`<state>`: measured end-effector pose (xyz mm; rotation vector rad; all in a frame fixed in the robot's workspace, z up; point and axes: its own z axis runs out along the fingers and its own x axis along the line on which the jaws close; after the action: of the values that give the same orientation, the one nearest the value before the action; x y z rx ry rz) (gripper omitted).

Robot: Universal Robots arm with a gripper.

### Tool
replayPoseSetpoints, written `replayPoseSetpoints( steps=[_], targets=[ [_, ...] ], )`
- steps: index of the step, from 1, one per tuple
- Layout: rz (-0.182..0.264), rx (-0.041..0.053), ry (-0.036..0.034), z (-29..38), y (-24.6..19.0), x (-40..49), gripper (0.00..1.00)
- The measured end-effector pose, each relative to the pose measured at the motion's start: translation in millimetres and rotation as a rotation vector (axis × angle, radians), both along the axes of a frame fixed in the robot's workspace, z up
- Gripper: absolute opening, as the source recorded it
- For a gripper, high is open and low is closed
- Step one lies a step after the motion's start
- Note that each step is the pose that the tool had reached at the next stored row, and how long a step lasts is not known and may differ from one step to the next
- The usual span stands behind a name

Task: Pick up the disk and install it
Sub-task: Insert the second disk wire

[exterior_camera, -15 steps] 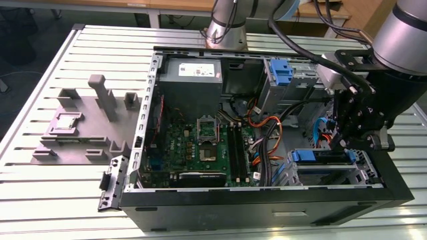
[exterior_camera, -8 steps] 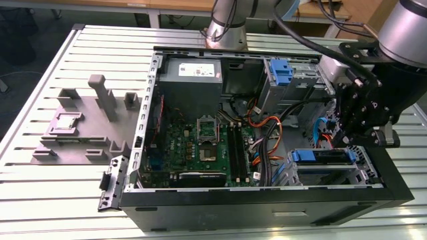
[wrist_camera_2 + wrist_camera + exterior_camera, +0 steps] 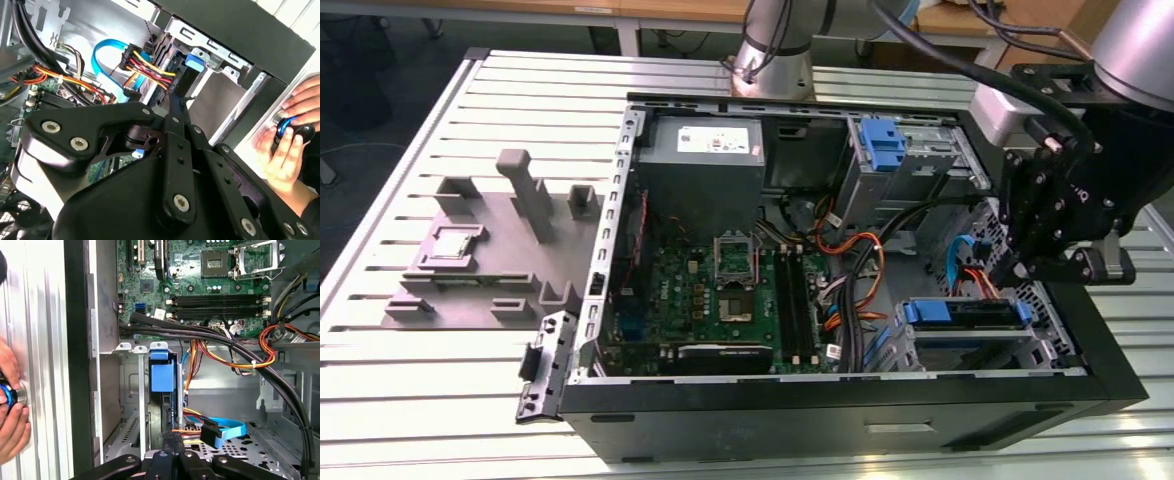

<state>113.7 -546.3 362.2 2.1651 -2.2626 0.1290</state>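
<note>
Disk seated in the drive cage, pincer just above it

My pincer [image 3: 1025, 268] hangs over the drive cage [image 3: 987, 345] in the open computer case [image 3: 854, 395]; I cannot tell whether it is clenched or released. The disk [image 3: 965, 313] sits in that cage, blue rail [image 3: 162, 375] outward, probably for sliding in. A person's hand [image 3: 287, 142] rests on a knob beside the case.

A robotics lab: slatted aluminium worktable [image 3: 400, 250], opened computer case [image 3: 854, 400] (grey fixtures [image 3: 480, 250] alongside).

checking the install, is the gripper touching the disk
Cannot tell: in the first wrist view the gripper overlaps the disk, hiding any gap.
</note>
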Motion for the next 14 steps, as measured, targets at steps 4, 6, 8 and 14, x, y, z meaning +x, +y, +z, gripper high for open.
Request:
replayPoseSetpoints(
  steps=[4,6,8,14],
  targets=[
    [-0.003,0.0003,0.0024,1.0,0.2,-0.2,0.11],
    [-0.005,0.0007,0.0028,1.2,0.8,-0.5,0.11],
    [-0.005,0.0011,0.0029,1.2,2.1,-0.8,0.11],
    [-0.005,0.0011,0.003,1.2,14.2,-1.0,0.11]
  ],
)
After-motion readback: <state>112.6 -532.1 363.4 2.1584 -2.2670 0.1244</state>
